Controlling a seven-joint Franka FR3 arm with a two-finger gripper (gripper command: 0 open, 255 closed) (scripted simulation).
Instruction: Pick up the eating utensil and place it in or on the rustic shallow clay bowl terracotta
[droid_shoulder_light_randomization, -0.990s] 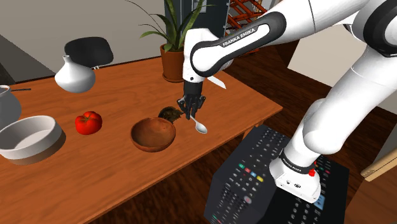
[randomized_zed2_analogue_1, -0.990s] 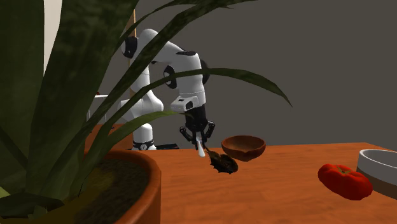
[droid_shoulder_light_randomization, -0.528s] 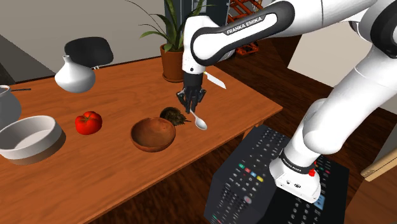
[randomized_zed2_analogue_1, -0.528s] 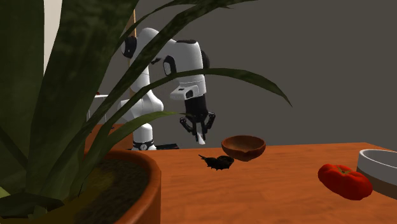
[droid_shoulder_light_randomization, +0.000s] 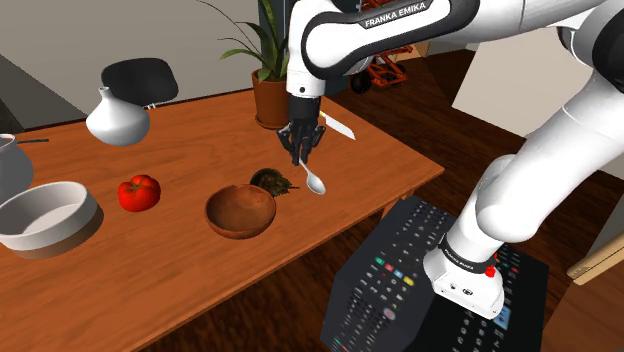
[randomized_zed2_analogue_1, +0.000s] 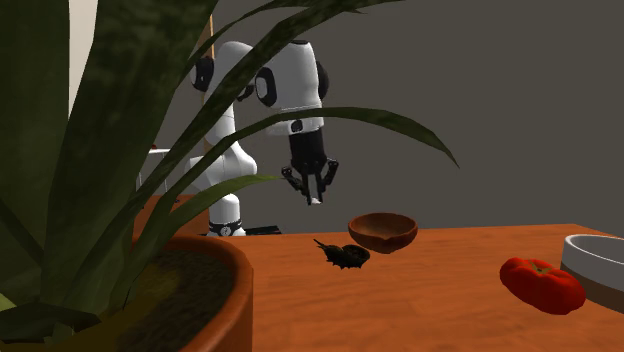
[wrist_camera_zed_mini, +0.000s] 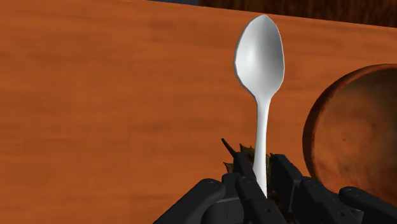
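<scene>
My black gripper (droid_shoulder_light_randomization: 301, 152) is shut on the handle of a white spoon (droid_shoulder_light_randomization: 314, 182), which hangs bowl-down above the wooden table (droid_shoulder_light_randomization: 180, 270). In the wrist view the fingers (wrist_camera_zed_mini: 245, 181) clasp the spoon (wrist_camera_zed_mini: 259, 70) near its handle end. The brown clay bowl (droid_shoulder_light_randomization: 240, 211) sits on the table just toward the shoulder view's left of the spoon, and appears beside the spoon as the bowl (wrist_camera_zed_mini: 353, 127) in the wrist view. From the second exterior view the gripper (randomized_zed2_analogue_1: 313, 196) hovers well above the table, left of the bowl (randomized_zed2_analogue_1: 382, 231).
A small dark spiky object (droid_shoulder_light_randomization: 270, 179) lies beside the bowl under the gripper. A red tomato (droid_shoulder_light_randomization: 139, 192), a grey dish (droid_shoulder_light_randomization: 45, 216), a white vase (droid_shoulder_light_randomization: 117, 117) and a potted plant (droid_shoulder_light_randomization: 270, 85) stand further along the table. The table edge runs close beside the stand.
The gripper has risen steadily with the spoon in it, lifting it off the table. The dark spiky object stayed on the table.
</scene>
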